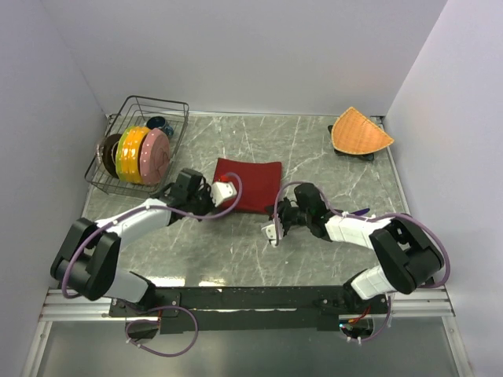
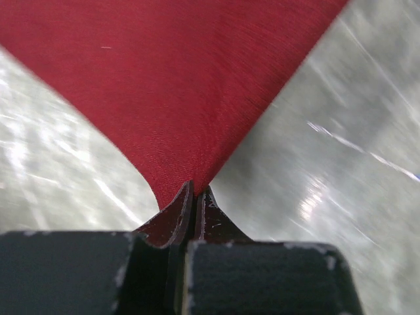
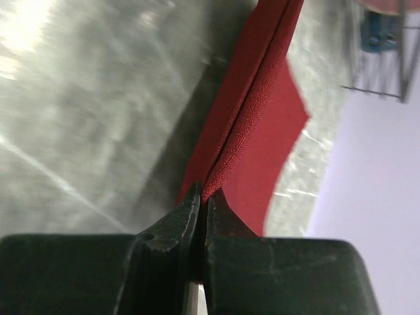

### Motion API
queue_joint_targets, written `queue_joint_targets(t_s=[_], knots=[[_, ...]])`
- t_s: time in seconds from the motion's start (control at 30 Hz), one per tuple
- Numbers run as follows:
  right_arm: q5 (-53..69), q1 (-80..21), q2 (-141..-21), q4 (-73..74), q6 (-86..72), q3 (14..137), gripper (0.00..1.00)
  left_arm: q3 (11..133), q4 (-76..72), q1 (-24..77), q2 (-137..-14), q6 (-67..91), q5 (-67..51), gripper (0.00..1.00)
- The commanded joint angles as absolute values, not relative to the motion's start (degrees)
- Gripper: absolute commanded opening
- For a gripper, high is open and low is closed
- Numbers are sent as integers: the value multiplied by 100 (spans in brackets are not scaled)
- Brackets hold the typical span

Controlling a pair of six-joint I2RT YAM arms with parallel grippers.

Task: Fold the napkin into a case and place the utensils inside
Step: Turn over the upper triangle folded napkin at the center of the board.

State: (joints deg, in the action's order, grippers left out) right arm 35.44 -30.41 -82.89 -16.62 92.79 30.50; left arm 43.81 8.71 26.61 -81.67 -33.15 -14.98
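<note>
Closest to each wrist camera were the dark fingers themselves. In the left wrist view, the left gripper (image 2: 195, 197) had its fingers (image 2: 180, 211) shut tight on a corner of the napkin (image 2: 177, 85), and the red cloth fanned away from the pinch toward 12 o'clock. In the right wrist view, the right gripper (image 3: 203, 197) was likewise closed on cloth. Its fingers (image 3: 187, 218) clamped an edge where two layers of the napkin (image 3: 262, 131) ran together, so the cloth was doubled there.

From above, the napkin (image 1: 255, 181) lay near the middle of the table (image 1: 314, 149) as a compact, roughly square patch. The left arm met it at about its 8 o'clock side and the right arm at about its 5 o'clock corner.

By my reading, at least one fold was made, and the case was only partly formed, with both arms busy on the cloth. No cutlery was inside or on it. A thin blue-purple sliver, probably the knife (image 1: 359, 210), showed at about 4 o'clock from the napkin, mostly hidden by the right arm. The fork could not be made out. A wire rack of coloured plates (image 1: 141, 149) stood at 10 o'clock and an orange woven mat (image 1: 360, 132) at 2 o'clock, both well apart from the work. Finishing the folds and loading both utensils remained.
</note>
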Motion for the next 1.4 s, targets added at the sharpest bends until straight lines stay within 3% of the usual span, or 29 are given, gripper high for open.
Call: queue_joint_targets(t_s=[0.0,0.7,0.77,0.9,1.0,1.07,1.17,1.3,1.37], knots=[[2857,-3181,-7806,-652,9299,2813,0,4009,1538,2707,-7595,-3278,-536,1],[1662,-5378,-7444,721,6926,2856,0,3103,2382,3146,-6802,-3858,-835,1],[1670,-5405,-7471,834,6804,2953,11,3120,2443,3138,-6847,-3911,-879,3],[1565,-5432,-7322,1282,6216,3321,61,3129,2557,3146,-6838,-4008,-949,22],[1556,-5414,-7007,1711,5390,3725,70,3059,2628,3138,-6706,-4078,-1019,30],[1608,-5283,-6847,1959,4724,4033,74,3050,2654,3138,-6584,-4104,-1115,51],[1687,-4985,-6444,2328,3802,4341,81,3234,2838,3112,-6373,-3999,-1291,61],[1977,-4054,-6170,2496,2569,4596,80,3821,2901,3015,-5933,-3290,-1739,81],[2170,-3432,-6135,2444,1816,4658,79,4085,2725,3015,-5880,-2937,-1880,84]])
